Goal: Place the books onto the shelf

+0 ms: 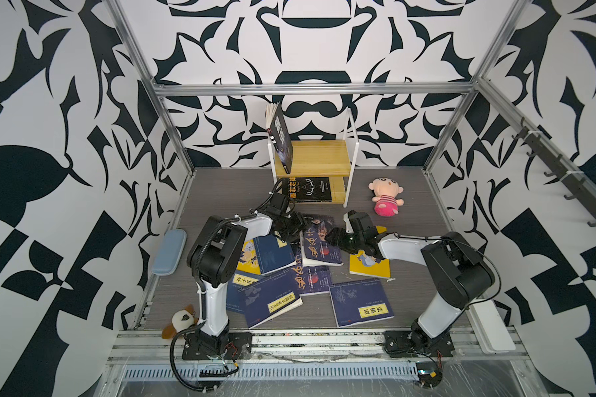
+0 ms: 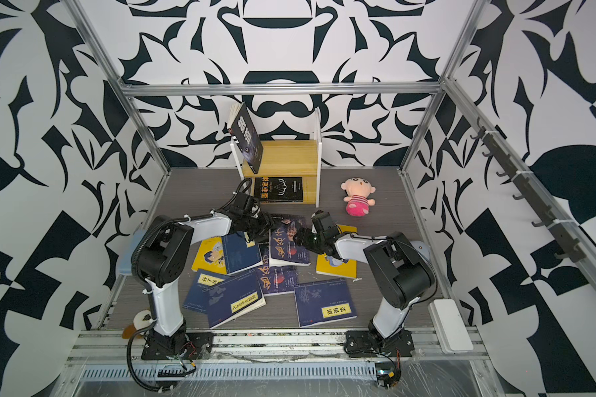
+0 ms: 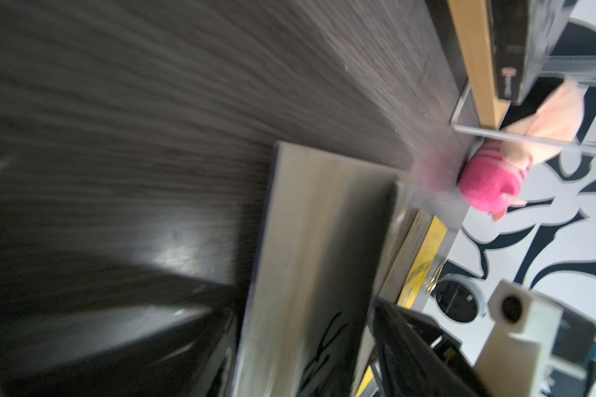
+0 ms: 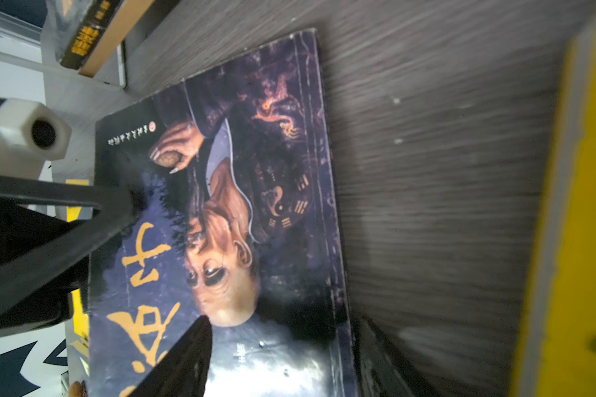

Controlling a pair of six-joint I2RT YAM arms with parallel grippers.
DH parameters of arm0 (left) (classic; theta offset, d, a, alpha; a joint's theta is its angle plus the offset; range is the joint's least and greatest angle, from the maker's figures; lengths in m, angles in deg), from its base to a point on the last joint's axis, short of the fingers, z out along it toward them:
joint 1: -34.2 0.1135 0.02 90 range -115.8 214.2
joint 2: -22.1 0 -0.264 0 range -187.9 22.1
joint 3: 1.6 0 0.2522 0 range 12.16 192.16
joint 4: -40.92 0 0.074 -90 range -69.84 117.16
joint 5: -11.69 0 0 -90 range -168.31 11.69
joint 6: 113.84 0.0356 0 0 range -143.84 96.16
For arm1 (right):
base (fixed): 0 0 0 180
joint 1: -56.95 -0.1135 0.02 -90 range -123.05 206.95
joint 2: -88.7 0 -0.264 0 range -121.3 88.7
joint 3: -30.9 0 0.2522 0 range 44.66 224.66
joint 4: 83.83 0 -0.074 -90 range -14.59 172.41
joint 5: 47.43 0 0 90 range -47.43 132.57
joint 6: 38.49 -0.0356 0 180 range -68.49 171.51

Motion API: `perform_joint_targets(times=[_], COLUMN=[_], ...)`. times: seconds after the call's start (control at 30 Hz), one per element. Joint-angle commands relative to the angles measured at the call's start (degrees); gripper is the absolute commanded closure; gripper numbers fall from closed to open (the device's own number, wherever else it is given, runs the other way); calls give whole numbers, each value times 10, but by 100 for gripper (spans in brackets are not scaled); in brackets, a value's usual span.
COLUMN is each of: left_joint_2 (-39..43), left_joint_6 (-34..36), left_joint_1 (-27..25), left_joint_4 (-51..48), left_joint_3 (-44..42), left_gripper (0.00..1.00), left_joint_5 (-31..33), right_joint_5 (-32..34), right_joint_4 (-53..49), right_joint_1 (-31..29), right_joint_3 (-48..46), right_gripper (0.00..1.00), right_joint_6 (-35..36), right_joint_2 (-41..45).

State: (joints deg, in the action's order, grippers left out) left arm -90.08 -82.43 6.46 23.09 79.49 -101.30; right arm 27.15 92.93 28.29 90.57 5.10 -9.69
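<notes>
Centre frame, the dark book [image 1: 319, 252] rests on the pile [image 1: 276, 285], just in front of the shelf [image 1: 317, 156] at upper centre. Your left gripper [image 1: 298, 229] straddles one edge, clamped or not you cannot tell; your right gripper [image 1: 330, 237] stands spread at the other. Pickup looks underway: pinch firmly, then lift.

Motion blur smears the left wrist view, so the thin book seen edge-on [image 3: 307, 257] shows no readable print. In both top views the right arm covers the twelve o'clock part of the bright yellow cartoon-figure paperback [image 1: 375, 269]. At the seven o'clock corner of the grey wood-grain table [image 1: 221, 192], a brown-and-white plush toy [image 1: 181, 321] sits half behind the left arm's base.
</notes>
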Motion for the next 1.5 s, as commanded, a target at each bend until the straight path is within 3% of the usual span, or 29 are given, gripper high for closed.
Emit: perform_joint_targets(times=[0.0,0.1,0.37,0.63,0.87,1.17,1.3,1.47], left_joint_2=[-9,0,34,72,105,172,198,233], left_joint_6=[-3,-3,-1,2,13,48,74,82], left_joint_1=[-4,-4,-5,-4,2,19,39,73], left_joint_4=[13,19,36,77,98,74,46,17], left_joint_3=[0,3,4,-13,-30,-14,-1,18], left_gripper=[41,44,67,100,100,100,100,100], left_joint_5=[-14,-21,-45,-66,-96,-188,-215,-270], right_joint_5=[-30,-36,-30,-11,-8,79,92,93], right_joint_4=[-7,-6,-19,-40,-68,-170,-160,-155], right_joint_1=[-16,-21,-22,-20,-8,-6,-6,-6], right_joint_3=[12,20,14,7,0,-27,-54,-54], right_gripper=[31,31,32,32,29,22,22,24], right_joint_6=[-6,-6,-2,-1,14,244,384,574], right_joint_2=[-23,-31,8,81,166,403,495,552])
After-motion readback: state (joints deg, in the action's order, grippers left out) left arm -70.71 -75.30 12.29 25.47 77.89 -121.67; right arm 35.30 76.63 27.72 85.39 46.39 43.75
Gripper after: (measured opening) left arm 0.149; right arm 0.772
